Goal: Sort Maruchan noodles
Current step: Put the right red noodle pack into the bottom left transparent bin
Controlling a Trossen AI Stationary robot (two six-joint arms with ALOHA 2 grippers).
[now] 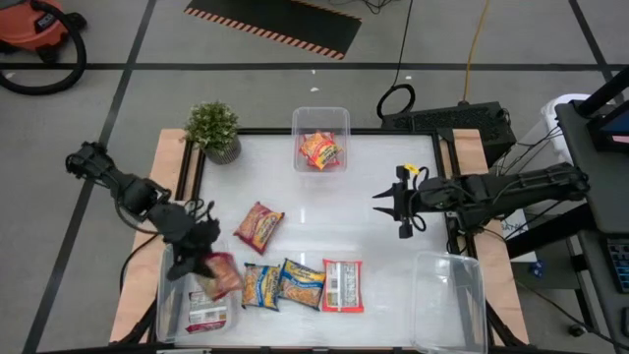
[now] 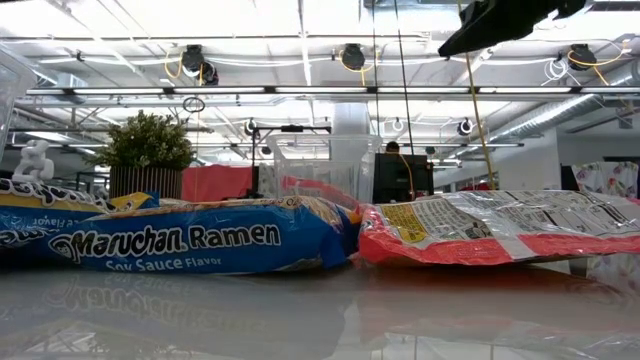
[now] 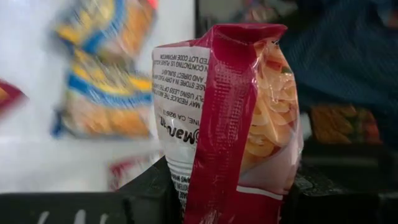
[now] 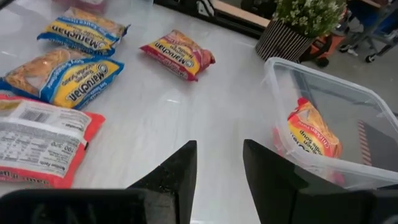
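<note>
Three packets are binned. The left gripper (image 1: pixel 201 258) pinches a red packet (image 1: pixel 218 275) over the left-corner bin (image 1: pixel 167 315); the right gripper (image 1: pixel 393 205) hangs spread; four packets remain loose.

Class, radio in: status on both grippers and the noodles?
Left gripper shut on red packet over left bin. Right gripper open, empty. Four packets loose on table.

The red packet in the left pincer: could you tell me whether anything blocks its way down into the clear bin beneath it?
Nothing visible does. The left pincer holds the red packet over the open bin, where one packet already lies flat.
</note>
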